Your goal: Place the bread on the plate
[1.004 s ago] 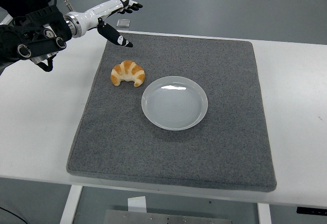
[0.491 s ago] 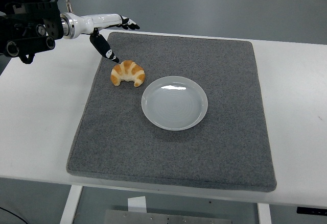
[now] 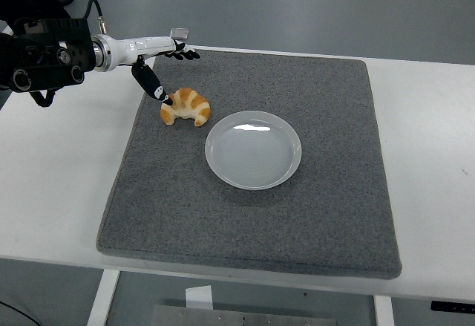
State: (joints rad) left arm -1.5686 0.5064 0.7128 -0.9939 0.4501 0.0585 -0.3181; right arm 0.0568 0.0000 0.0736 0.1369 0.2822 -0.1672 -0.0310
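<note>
One robot hand (image 3: 159,62) spread, thumb near bread (image 3: 186,107)

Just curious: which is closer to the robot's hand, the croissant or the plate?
The croissant; the left hand hovers right beside it, while the white plate lies farther right.

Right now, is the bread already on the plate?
No, the croissant lies on the grey mat beside the empty plate.

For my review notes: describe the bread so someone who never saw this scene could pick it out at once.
A grey mat covers most of the white table, with a white plate near its middle. Just up-left of the plate lies the croissant, below the left hand. It is the only golden-brown, curved, ridged thing there.
</note>
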